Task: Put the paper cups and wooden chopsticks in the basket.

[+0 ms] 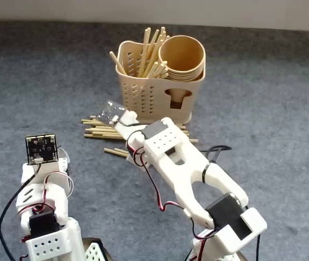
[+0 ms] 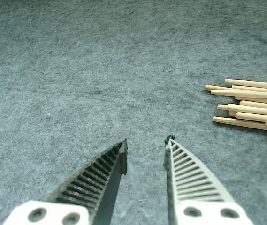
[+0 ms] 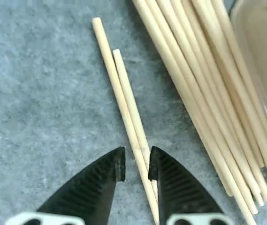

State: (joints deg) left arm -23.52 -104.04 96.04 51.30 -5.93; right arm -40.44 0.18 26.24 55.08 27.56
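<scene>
1. Left side. The left claw hangs low over bare grey table, near the robot's base. It is released: its jaws stand apart with nothing between them.

2. Centre. A loose bundle of chopsticks lies flat on the table, just in front of the basket. A separate pair of chopsticks lies just beside the bundle, on the robot's side. The right claw is down at table level astride this pair. Its jaws are narrowly parted, and a sliver of table shows between one jaw and the sticks. The grip does not appear complete.

3. Right side. The basket stands upright. It holds the stacked paper cups and a sheaf of upright chopsticks.

4. Progress. The cups appear done, and part of the chopsticks are in. The bundle and the pair on the table are left to do, so the task is judged well past halfway.

5. View differences.
- The high view gives the basket's contents.
- The right wrist view gives the jaw spacing around the pair, and the bundle lying against the basket wall.
- The left wrist view gives the bundle's blunt ends, well apart from the idle left claw.
</scene>
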